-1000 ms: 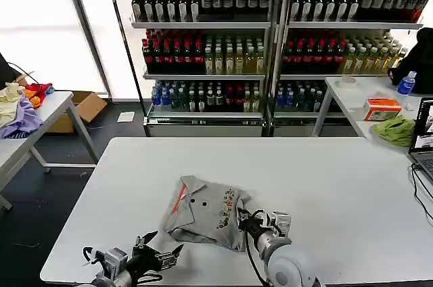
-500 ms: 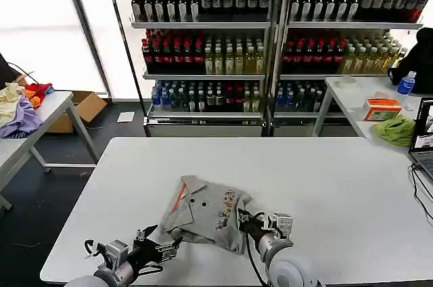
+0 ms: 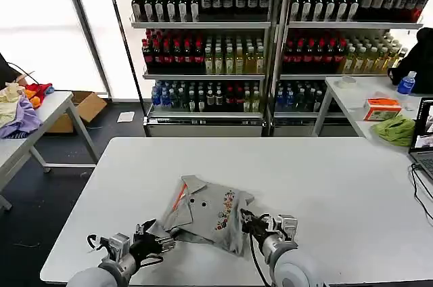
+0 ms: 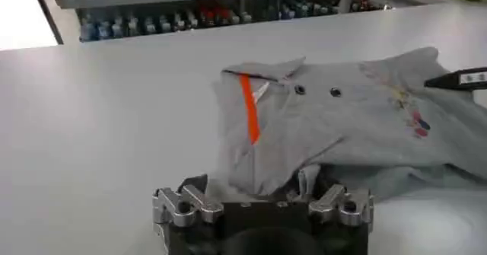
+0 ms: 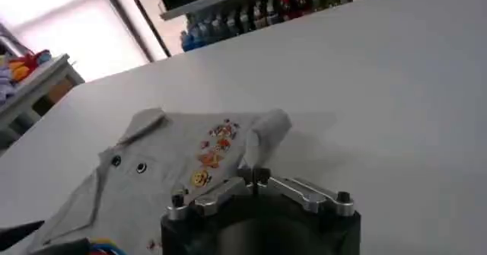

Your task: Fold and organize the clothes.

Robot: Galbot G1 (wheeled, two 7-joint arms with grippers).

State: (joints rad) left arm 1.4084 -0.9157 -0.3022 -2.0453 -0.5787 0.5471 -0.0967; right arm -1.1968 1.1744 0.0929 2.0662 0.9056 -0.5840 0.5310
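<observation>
The light grey short-sleeved polo shirt (image 3: 206, 212) with collar, dark buttons and an orange-red placket lining is lying crumpled on the white counter (image 3: 325, 185), near the counter's front edge. Its small multicoloured chest print is facing up.

The left gripper (image 3: 157, 242) is sitting at the shirt's front left corner. In the left wrist view the left gripper (image 4: 262, 196) is touching the hem, and a fold of grey cloth is lying between its fingers (image 4: 183, 202), which are standing apart around it; I cannot tell if they are pressing on it.

The right gripper (image 3: 249, 223) is working at the shirt's right side. In the right wrist view the right gripper (image 5: 253, 175) has its fingers (image 5: 221, 189) brought together on a raised fold of the sleeve, so the cloth is clamped between the tips.

Relative to the shirt, the collar is lying at the far left, and the print is lying just beside the right gripper.
</observation>
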